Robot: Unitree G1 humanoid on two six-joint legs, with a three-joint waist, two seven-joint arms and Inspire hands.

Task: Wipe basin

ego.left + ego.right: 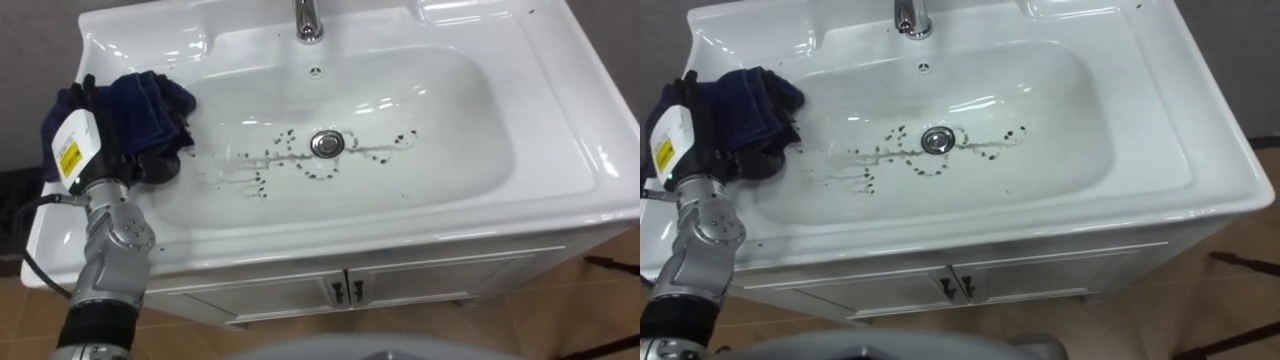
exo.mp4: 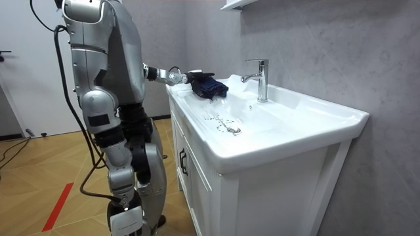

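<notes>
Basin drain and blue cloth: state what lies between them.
Left eye view: dark specks and smeared streaks on the basin floor lie between blue cloth and drain.

White glossy basin (image 1: 450, 140) — a wide, shallow bowl, with dark specks and streaks (image 1: 262, 160) ringing the drain (image 1: 326, 143) and trailing left. A dark blue cloth (image 1: 150, 100) — bunched — is held over the bowl's left side, near the streaks.

A grey plastered wall (image 2: 328, 52) backs a white cabinet (image 2: 197, 190). The wood parquet floor (image 2: 33, 157) carries a red strip (image 2: 58, 206) near the room view's lower left corner.
</notes>
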